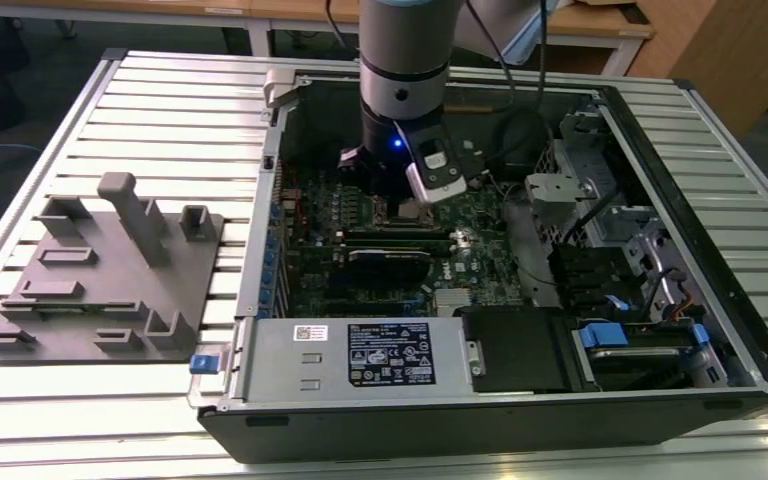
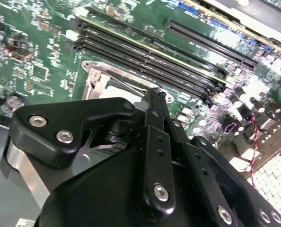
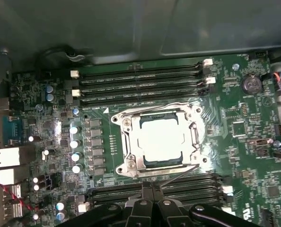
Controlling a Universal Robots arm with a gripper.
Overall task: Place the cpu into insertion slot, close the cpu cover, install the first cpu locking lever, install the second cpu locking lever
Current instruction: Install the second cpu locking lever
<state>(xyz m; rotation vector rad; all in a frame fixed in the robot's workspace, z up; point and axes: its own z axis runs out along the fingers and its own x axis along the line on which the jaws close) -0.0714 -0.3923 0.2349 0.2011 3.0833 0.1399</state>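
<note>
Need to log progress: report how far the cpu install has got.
Done: the cpu lies in the insertion slot, with the cpu cover apparently down around it. In hand: the gripper sits at the socket's edge. Whether the locking levers are latched cannot be told.

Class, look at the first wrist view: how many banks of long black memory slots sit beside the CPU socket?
2. The first bank lies between the insertion slot and the grey case wall. The second bank lies on the slot's opposite side, partly hidden by the gripper.
</note>
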